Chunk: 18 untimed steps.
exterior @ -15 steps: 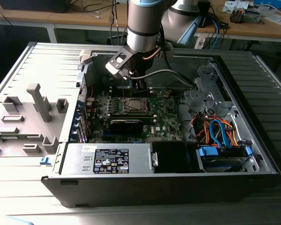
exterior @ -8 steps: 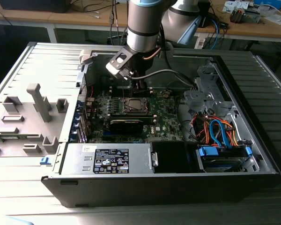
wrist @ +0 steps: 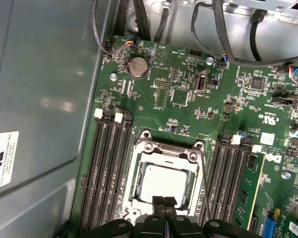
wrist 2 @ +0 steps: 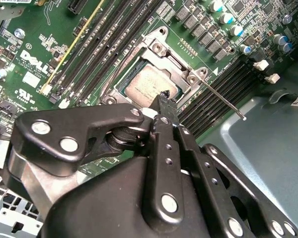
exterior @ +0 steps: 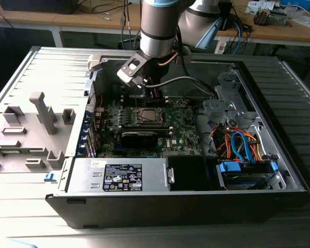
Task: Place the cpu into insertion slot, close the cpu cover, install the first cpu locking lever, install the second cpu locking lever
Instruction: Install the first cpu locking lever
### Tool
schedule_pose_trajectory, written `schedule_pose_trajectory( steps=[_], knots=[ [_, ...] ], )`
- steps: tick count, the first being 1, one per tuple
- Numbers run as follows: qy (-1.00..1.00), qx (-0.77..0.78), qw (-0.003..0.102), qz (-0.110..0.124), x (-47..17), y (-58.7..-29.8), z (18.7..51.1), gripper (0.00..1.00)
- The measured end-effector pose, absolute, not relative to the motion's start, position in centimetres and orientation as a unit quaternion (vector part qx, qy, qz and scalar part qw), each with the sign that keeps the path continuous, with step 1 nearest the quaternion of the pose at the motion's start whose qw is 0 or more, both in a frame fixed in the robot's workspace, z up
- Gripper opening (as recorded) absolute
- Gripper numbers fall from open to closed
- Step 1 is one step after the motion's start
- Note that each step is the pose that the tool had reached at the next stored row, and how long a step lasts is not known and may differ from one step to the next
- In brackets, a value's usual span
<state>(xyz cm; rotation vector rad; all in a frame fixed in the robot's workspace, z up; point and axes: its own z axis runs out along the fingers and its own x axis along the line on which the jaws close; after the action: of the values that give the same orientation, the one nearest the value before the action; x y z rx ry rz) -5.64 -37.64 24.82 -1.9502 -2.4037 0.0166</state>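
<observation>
cpu seated, cpu cover down

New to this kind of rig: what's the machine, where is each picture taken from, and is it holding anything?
The machine is a robot arm reaching into an open computer case. The exterior view looks on from outside; both wrist views come from cameras riding on the arm, looking down its gripper at the green motherboard. The cpu, a silvery square chip, already sits in the insertion slot, with the cpu cover, a metal frame, lying around it. The gripper is shut, holding nothing, its tips just over the chip's edge. A thin lever sticks out beside the slot.
</observation>
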Motion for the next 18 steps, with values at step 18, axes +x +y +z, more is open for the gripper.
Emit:
schedule_pose_trajectory(
  steps=[18],
  knots=[
    [-0.791,-0.612,0.023,0.006,-5.64,-37.64,24.82,0.11]
  ],
)
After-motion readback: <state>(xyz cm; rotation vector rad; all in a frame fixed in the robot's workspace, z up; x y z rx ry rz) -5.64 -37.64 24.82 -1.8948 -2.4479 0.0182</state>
